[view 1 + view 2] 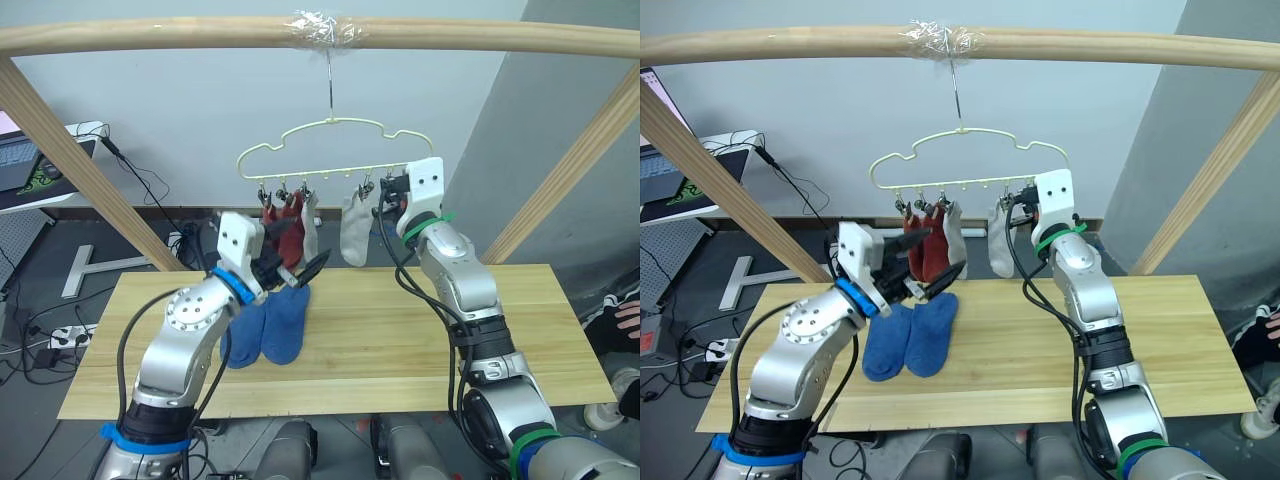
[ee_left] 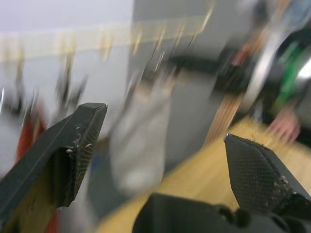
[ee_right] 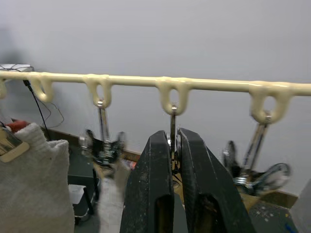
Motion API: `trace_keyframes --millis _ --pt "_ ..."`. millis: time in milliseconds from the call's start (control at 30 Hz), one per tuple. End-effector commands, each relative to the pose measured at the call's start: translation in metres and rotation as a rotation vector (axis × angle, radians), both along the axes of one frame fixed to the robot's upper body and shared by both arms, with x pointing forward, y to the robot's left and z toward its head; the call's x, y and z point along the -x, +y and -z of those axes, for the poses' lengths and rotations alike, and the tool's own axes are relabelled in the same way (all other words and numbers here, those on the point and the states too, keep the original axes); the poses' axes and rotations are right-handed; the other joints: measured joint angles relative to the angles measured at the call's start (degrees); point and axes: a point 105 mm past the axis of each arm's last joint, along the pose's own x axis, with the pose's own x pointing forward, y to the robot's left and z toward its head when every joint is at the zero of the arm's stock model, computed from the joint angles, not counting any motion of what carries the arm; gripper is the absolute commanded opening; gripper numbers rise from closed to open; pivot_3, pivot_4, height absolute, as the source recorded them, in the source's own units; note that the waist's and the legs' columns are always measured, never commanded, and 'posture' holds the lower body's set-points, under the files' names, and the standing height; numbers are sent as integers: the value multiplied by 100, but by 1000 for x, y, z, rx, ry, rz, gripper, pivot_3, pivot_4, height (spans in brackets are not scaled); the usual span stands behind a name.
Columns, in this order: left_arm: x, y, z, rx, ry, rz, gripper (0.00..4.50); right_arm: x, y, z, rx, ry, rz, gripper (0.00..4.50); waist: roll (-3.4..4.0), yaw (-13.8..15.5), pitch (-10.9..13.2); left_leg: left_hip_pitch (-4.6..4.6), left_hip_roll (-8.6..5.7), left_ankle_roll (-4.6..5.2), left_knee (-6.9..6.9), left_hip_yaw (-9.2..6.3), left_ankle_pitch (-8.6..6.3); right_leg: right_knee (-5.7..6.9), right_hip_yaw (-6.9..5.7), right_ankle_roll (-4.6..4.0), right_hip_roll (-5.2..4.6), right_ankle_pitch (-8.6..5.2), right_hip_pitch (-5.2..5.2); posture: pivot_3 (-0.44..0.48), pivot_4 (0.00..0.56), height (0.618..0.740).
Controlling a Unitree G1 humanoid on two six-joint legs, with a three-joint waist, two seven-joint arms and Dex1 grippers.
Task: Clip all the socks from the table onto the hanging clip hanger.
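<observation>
Two blue socks (image 1: 268, 325) lie at the centre-left of the counter (image 1: 400, 340); four hang on the hanger (image 1: 325, 150) at upper centre. Right fingers (image 3: 171, 145) pinch a clip's stem; left fingers (image 1: 300, 272) are spread, empty. Next, probably: lift a blue sock to that clip

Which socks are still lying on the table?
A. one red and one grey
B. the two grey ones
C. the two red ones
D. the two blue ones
D: the two blue socks lie on the table, while the red and grey ones hang from the hanger.
</observation>
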Motion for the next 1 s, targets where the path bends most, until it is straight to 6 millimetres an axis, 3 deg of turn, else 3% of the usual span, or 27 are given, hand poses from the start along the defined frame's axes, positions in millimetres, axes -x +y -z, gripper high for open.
trace_keyframes --millis 33,100,200,267,467,733,833,1000 --pt "-5 26 25 -76 31 -142 4500 2 -5 -16 -8 -57 9 28 0 4 0 -1 0 0 0 -3 0 0 -2 0 0 0 0 51 211 740" --pt "-5 36 43 -98 83 -182 4500 2 -6 -16 -9 -55 12 28 0 11 0 -2 0 0 0 -6 0 1 -6 0 0 0 0 51 211 740" --pt "-6 42 54 -99 114 -212 4500 2 -5 -16 -9 -54 13 28 0 14 0 -4 -1 0 2 -5 0 0 -3 0 -1 0 0 41 213 740" --pt "-7 42 74 -96 162 -217 4500 3 -4 -13 -10 -45 11 28 0 17 0 -4 -2 0 1 -4 0 -2 -2 0 -2 0 0 40 216 740" --pt "-20 23 110 -111 252 -205 4500 4 -2 -11 -9 -34 4 28 -1 20 0 -6 -2 0 2 -5 0 -2 -6 0 -4 0 0 32 223 740" --pt "-29 12 133 -166 291 -160 4500 4 -2 -9 -8 -23 9 28 -1 8 0 -4 -2 0 2 -5 0 2 -8 0 -4 0 0 16 231 740" --pt "-24 11 143 -187 324 -137 3870 4 -3 -9 -11 -21 12 0 -1 2 0 -4 -3 0 3 -3 0 2 -6 0 -5 0 0 12 233 740" --pt "-23 15 141 -183 295 -153 2310 4 -6 -7 -9 -14 20 0 -1 1 0 -3 -1 0 1 -5 0 2 -6 0 -5 0 0 10 233 740"
